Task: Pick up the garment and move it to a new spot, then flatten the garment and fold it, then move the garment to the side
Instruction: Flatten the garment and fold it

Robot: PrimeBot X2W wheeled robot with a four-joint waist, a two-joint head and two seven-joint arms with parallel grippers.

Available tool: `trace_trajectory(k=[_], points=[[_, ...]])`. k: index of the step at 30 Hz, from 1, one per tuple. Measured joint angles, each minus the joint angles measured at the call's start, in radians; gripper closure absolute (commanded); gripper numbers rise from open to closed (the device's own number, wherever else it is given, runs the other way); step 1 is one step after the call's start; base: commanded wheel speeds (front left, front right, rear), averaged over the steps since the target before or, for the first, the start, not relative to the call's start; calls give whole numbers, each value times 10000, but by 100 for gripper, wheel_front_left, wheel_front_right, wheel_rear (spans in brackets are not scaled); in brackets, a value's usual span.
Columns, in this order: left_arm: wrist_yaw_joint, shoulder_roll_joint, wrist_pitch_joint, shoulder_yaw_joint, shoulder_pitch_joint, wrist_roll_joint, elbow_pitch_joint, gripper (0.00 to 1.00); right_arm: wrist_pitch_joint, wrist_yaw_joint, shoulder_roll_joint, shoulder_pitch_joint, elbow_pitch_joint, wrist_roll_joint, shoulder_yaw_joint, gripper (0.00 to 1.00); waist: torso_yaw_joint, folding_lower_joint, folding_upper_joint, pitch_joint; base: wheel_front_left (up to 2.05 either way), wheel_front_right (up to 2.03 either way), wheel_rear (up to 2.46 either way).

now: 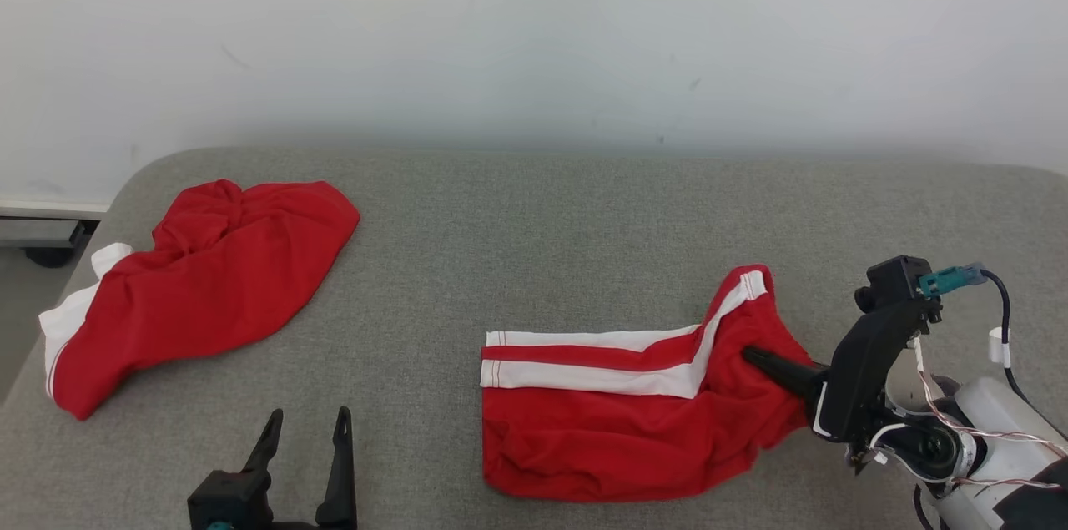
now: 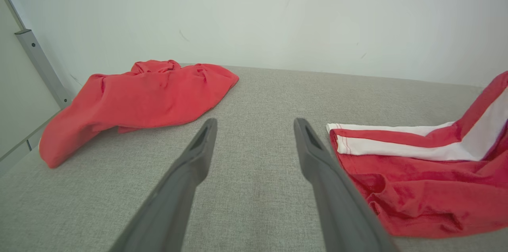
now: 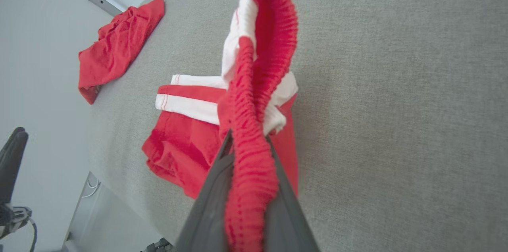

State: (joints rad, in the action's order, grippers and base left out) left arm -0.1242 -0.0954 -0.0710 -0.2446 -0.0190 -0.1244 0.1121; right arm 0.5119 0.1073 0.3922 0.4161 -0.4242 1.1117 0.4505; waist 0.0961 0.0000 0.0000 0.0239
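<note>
Far left on my grey fabric-covered table (image 1: pixel 534 213): crumpled plain red cloth with a white edge (image 1: pixel 200 280), well apart from everything else. Lower left, my left gripper (image 1: pixel 308 415) has its fingers spread wide with nothing between them, near the shorts' hem. The red fabric shorts with white side stripes (image 1: pixel 617 421) lie right of centre, mostly flat. My right gripper (image 1: pixel 751 355) is clamped on their ribbed red waistband (image 3: pixel 254 65), and that end is raised off the surface.

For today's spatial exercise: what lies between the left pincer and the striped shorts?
Bare grey mat separates left pincer from shorts; head view shows it.
</note>
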Motion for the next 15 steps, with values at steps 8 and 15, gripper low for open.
trace_trajectory(k=[8, 15], points=[[4, 65, 104, -228, 0, -25, 17, 0, 732, -25, -550, -204, 642, 1070, -207, 100, 301, -1, 0, 125, 0, 0, 0], [15, 150, 268, -389, 22, -81, 67, 0, 880, -671, -1103, -193, 631, 1145, -144, 100, 746, 0, 0, 154, 0, 0, 0]])
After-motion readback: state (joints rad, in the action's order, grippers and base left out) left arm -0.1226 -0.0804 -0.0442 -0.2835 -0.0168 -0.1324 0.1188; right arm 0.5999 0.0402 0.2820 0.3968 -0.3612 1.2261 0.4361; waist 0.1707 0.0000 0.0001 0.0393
